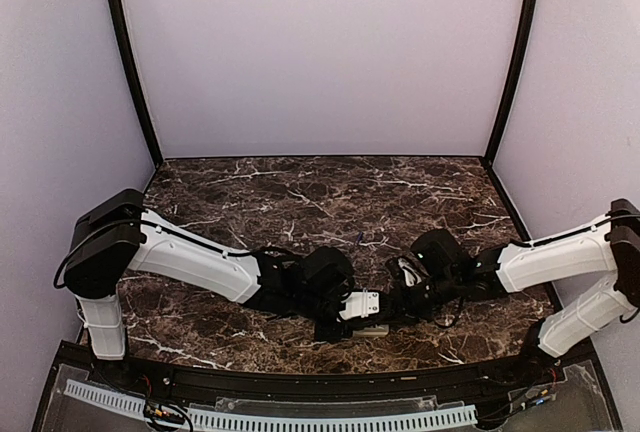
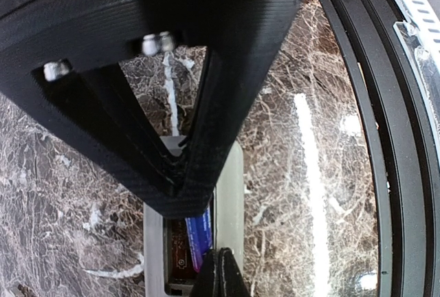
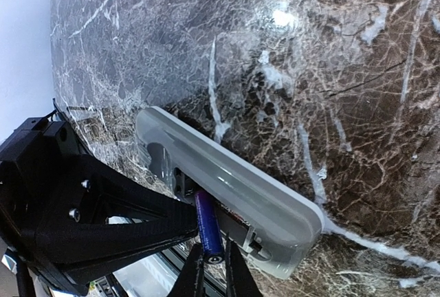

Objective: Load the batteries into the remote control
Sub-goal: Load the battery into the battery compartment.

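Near the table's (image 1: 300, 192) front edge, seen from overhead, both arms meet at the remote control (image 1: 365, 304). Left wrist view: the left gripper (image 2: 180, 184) is closed on nothing, its tips against a battery entering the remote's compartment (image 2: 180, 252). Right wrist view: the right gripper (image 3: 212, 265) pinches that battery. A tilted entry risks jamming or slipping.

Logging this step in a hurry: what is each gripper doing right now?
Left gripper: closed on nothing, its tips against the battery.
Right gripper: closed on a battery.
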Available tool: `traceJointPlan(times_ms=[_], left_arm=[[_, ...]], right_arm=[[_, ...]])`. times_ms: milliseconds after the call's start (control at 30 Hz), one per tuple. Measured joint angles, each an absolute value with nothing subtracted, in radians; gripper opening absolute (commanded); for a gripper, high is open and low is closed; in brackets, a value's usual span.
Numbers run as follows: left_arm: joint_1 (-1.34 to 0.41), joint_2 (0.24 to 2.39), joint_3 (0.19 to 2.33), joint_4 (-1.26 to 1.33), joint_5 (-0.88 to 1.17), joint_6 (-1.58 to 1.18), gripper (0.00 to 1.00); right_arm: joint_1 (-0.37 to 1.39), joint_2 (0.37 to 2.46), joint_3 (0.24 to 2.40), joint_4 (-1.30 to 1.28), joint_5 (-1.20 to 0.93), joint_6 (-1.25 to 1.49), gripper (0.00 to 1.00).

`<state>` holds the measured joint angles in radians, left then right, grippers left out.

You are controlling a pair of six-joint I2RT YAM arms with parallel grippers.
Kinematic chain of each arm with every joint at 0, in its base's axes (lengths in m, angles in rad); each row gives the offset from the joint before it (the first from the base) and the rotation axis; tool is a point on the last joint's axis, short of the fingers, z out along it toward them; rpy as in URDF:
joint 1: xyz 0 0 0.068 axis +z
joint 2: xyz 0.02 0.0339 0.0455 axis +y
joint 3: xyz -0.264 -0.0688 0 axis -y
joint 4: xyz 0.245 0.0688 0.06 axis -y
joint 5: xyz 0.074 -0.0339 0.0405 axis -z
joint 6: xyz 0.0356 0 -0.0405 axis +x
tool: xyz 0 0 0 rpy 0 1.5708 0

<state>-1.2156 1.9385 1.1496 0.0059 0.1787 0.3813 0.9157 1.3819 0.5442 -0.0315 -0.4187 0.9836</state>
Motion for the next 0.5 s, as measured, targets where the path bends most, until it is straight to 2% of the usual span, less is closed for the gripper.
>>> traceJointPlan(times_ms=[367,500], left_arm=[[-1.216,1.938,1.172,-0.035,0.183,0.369,0.03],[-1.216,1.938,1.192,-0.063,0.189,0.364,0.1]], right_arm=[[0.915,1.433,0.545,-0.004,-0.424,0.983,0.05],[0.915,1.433,0.545,-0.002,-0.421,0.983,0.05]])
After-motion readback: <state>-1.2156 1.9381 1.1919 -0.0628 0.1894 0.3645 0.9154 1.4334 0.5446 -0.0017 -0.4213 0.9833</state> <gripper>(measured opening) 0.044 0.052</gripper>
